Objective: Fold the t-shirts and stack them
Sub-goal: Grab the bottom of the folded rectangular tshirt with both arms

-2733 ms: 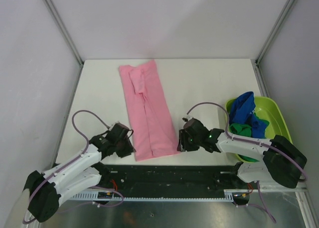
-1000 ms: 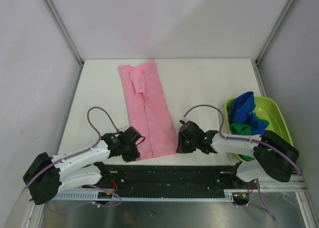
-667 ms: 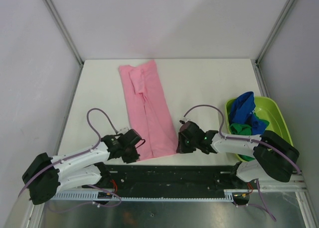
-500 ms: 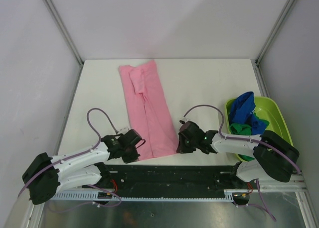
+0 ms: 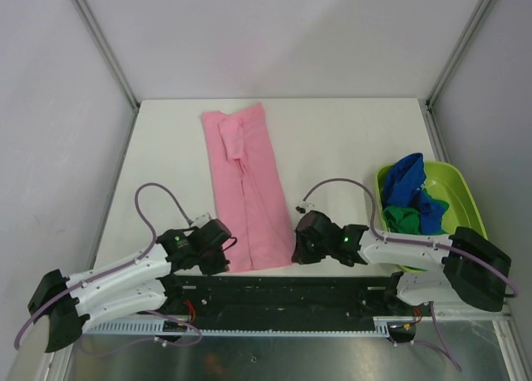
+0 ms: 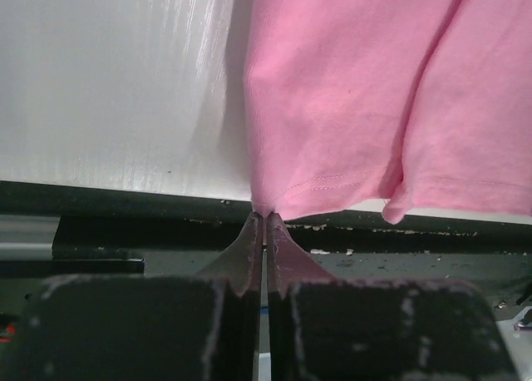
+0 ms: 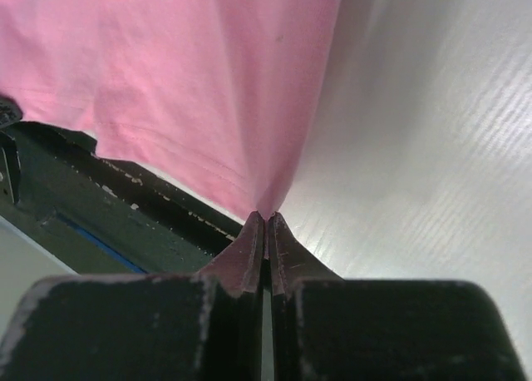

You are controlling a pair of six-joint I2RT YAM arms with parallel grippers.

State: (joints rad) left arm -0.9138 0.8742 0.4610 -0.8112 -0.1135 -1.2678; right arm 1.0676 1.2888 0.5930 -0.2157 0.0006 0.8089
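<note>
1. Top external view: the pink t-shirt (image 5: 248,190) is found laid out as a long narrow strip on the tabletop (image 5: 341,140), with its near hem at the near edge. The left end effector (image 5: 223,260) is placed at the near left corner of that hem, and the right end effector (image 5: 296,252) at the near right corner. A blue t-shirt (image 5: 409,177) and a green t-shirt (image 5: 401,218) are seen bundled, unfolded, in the lime-green tub (image 5: 461,200) on the right.
2. Left wrist view: the fingers are seen fully closed. The hem corner is pinched between their tips and the fabric is drawn to a point there.
3. Right wrist view: the same condition is noted, with the fingers pressed together and the opposite hem corner caught between the tips.
4. Assessment: the step in hand is judged to be the end-to-end fold of the pink t-shirt. Both corners need to be raised together and carried toward the far end at an even pace, so that the hem is laid square. Two shirts are left to be folded and stacked.
</note>
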